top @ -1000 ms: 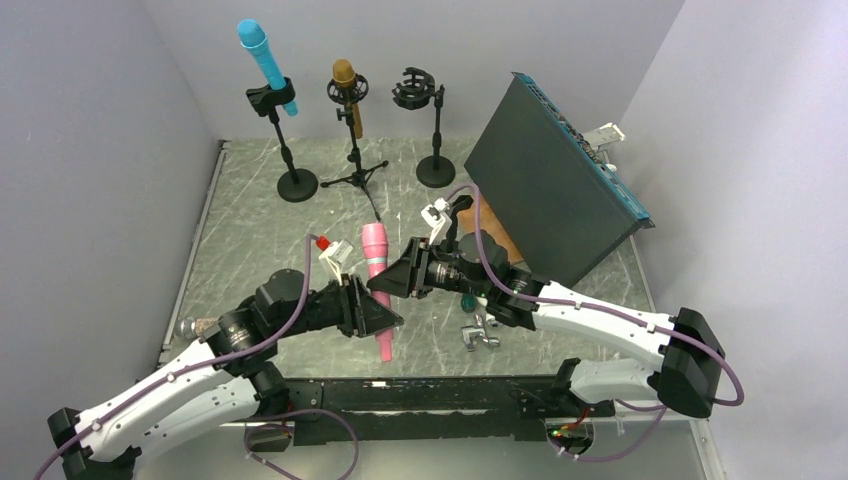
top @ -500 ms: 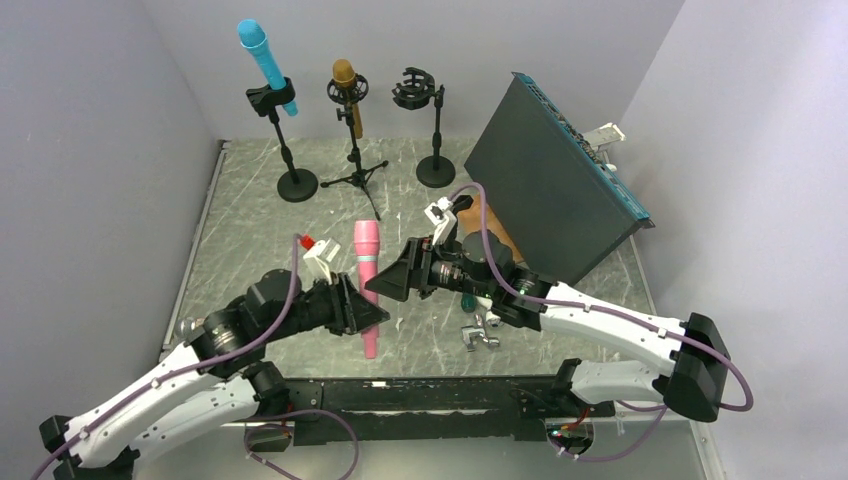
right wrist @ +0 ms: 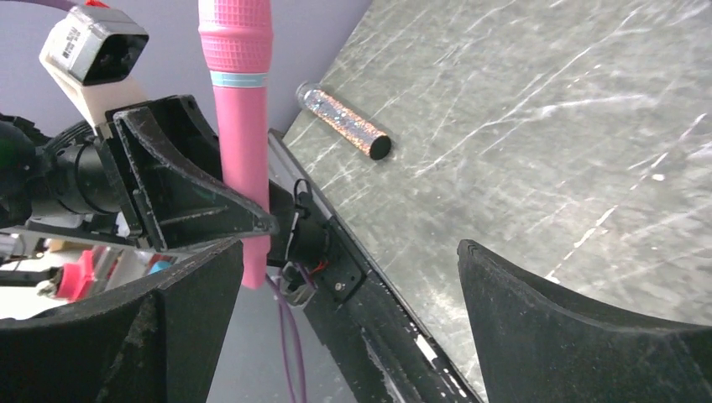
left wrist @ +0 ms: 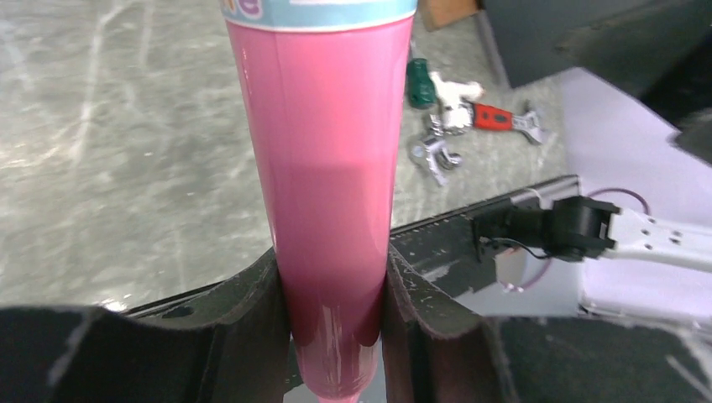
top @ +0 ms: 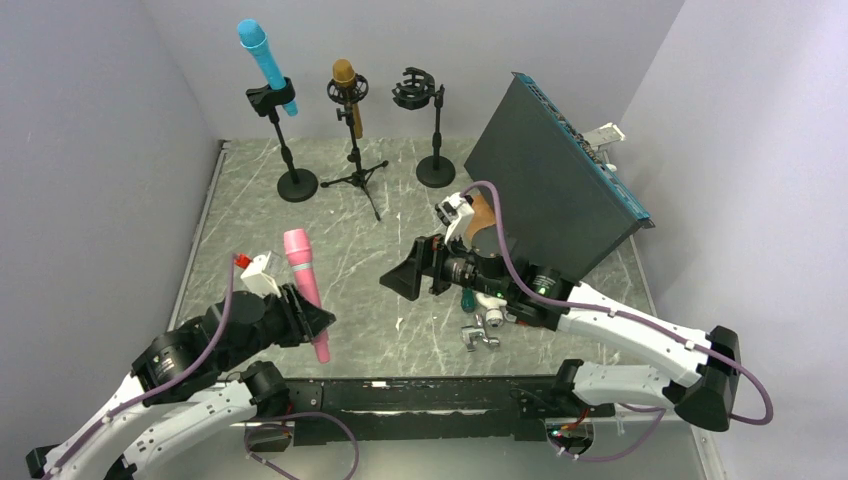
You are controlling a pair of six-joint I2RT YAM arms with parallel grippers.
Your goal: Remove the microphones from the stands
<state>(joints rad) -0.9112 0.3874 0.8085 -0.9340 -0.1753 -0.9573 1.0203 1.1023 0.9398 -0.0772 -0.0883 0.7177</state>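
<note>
My left gripper (top: 315, 322) is shut on the lower handle of a pink microphone (top: 303, 285), which stands nearly upright, head up, over the table's near left. In the left wrist view the two fingers press both sides of the pink microphone's (left wrist: 327, 210) handle. My right gripper (top: 400, 280) hangs open and empty at mid table, facing left towards the pink microphone (right wrist: 239, 126). At the back, an empty stand (top: 418, 92) with a black shock mount stands beside a gold microphone (top: 348, 90) and a blue microphone (top: 262, 55), each in its own stand.
A large dark equipment box (top: 550, 180) leans at the right, with a wooden block (top: 485, 215) by its foot. Small metal tools (top: 480, 330) lie under the right arm. A glittery tube (right wrist: 344, 122) lies near the table's front left edge.
My right gripper opened wide and came away from the pink microphone. My left arm, still gripping the microphone, drew it back to the left.
</note>
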